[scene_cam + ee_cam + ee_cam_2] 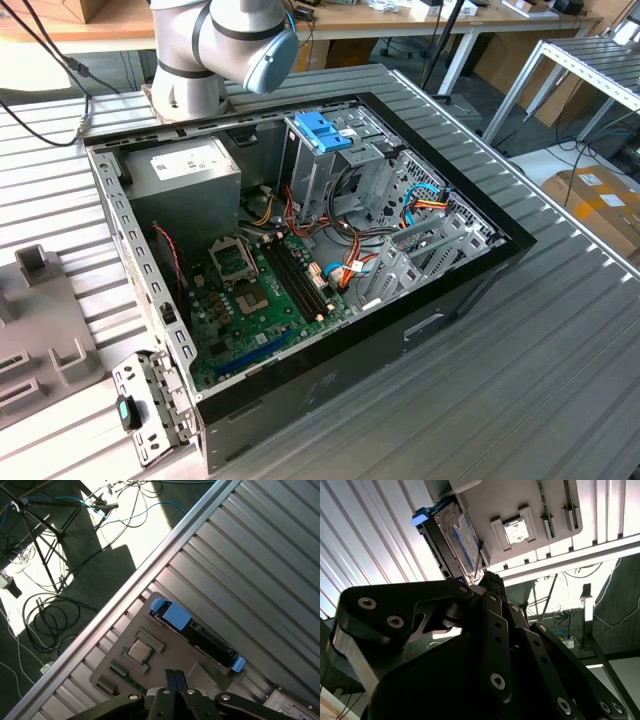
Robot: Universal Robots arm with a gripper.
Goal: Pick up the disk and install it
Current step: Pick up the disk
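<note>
The disk (207, 641) stands on its edge in a slot of a grey holder plate (165, 667) on the ribbed metal table, with blue plastic rails at both ends. In the second wrist view the disk (461, 536) shows its white and blue label. My gripper (175, 674) hovers above the holder plate, a short way from the disk and apart from it. Its black fingers (496, 587) are shut against each other with nothing between them. The open computer case (440, 320) lies on the table in the exterior view.
A square processor chip (140, 651) sits in a pocket of the holder plate beside the disk. Inside the case are a metal cage with a blue plastic top (322, 133), a grey power supply box (190, 172) and a green mainboard (255, 290). Cables lie on the floor past the table edge (125, 592).
</note>
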